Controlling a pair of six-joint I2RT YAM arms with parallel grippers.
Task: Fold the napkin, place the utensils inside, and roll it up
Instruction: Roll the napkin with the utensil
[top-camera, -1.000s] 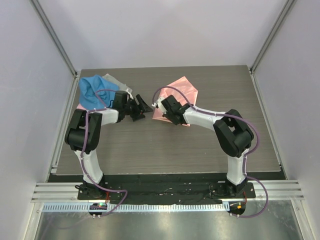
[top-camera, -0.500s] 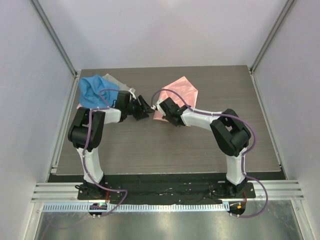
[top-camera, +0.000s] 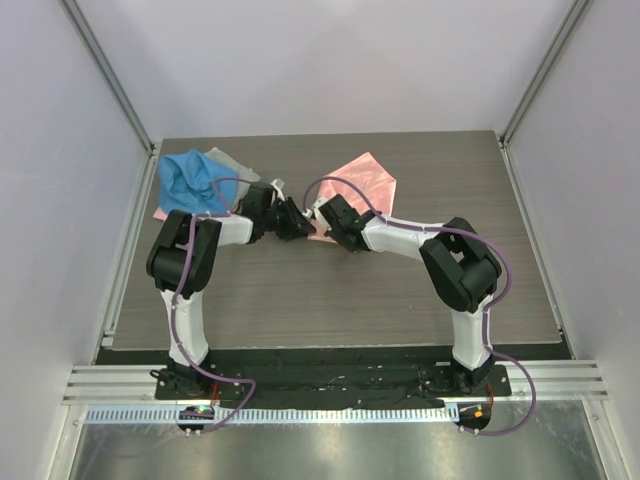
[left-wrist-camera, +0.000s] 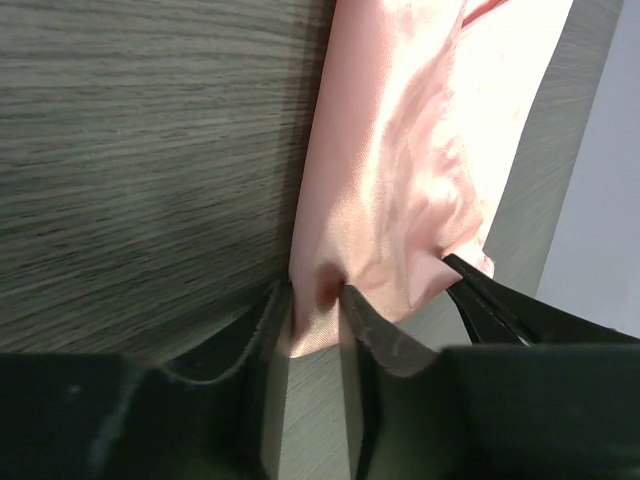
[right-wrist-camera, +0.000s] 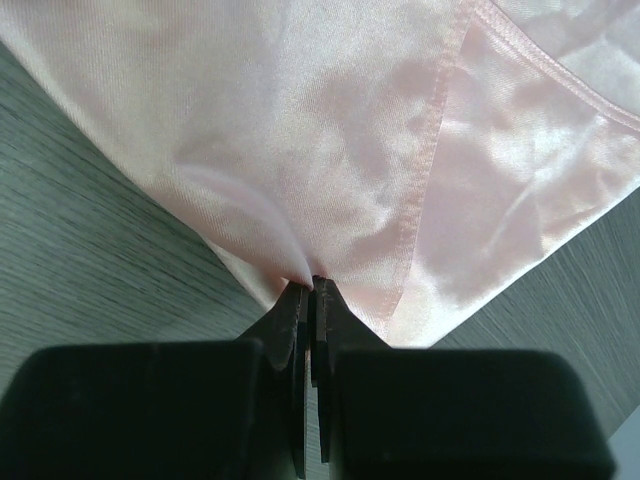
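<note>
The right gripper (right-wrist-camera: 312, 288) is pressed together on a small pinch of the napkin (right-wrist-camera: 320, 130), and the fabric puckers up into its tips. The left gripper (left-wrist-camera: 314, 300) stands partly spread, straddling a corner of the same cloth. A gap shows between its fingers (left-wrist-camera: 272, 330), so do not count this as a firm clamp.

The napkin lies on the table (top-camera: 300, 300) toward the far middle, with both grippers at its near-left edge. It is well apart from the blue cloth (top-camera: 185, 182) at the far left. A hemmed layer overlaps another, so part of it is already doubled. No spoon shows in any view.

Treat the napkin as light, limp and slippery:
- Satin is likely to slide out of a shallow bite. Seat the cloth deep between the pads.
- Take hold at the hemmed edge or corner, where the stitching gives more to grip.
- Expect the stacked layers to slip over one another. Pinch through both.
</note>
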